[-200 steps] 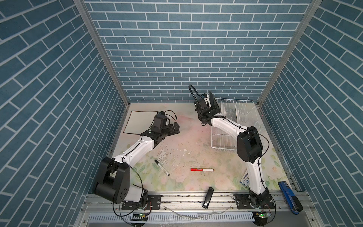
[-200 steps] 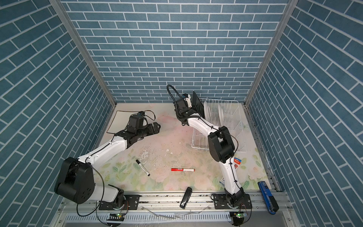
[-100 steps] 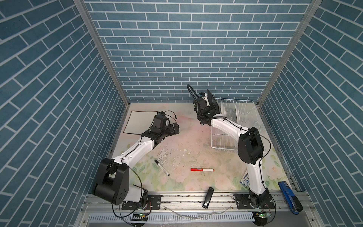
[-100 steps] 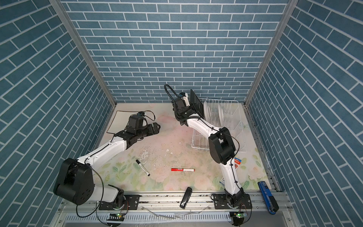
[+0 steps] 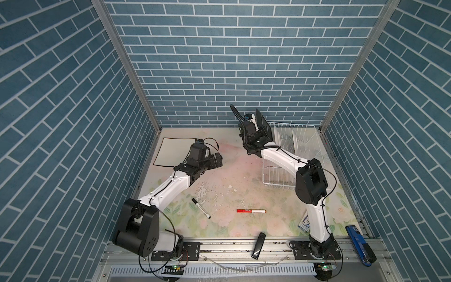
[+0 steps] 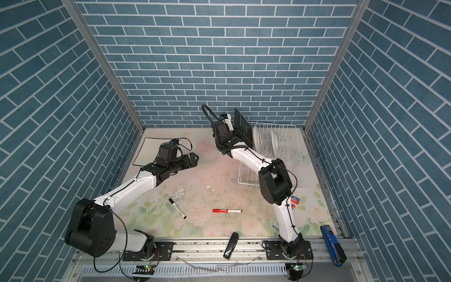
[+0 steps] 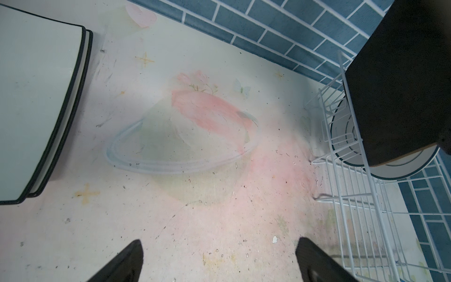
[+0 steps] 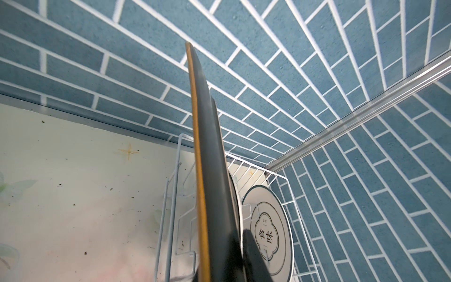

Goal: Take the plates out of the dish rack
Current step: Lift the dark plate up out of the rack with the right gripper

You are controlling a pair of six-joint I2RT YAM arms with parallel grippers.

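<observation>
Left arm, right arm: white link shells, bulky black joint housings, black wrist units. Thin black cables along links, looped at wrists. Black base plates with silver screws, on aluminium rail.

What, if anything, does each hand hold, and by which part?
The right hand grips the black plate, upright, by the edge nearest its arm. The left hand is open and holds nothing.

Bright, even light, soft shadows; wrist views warp toward their edges.
</observation>
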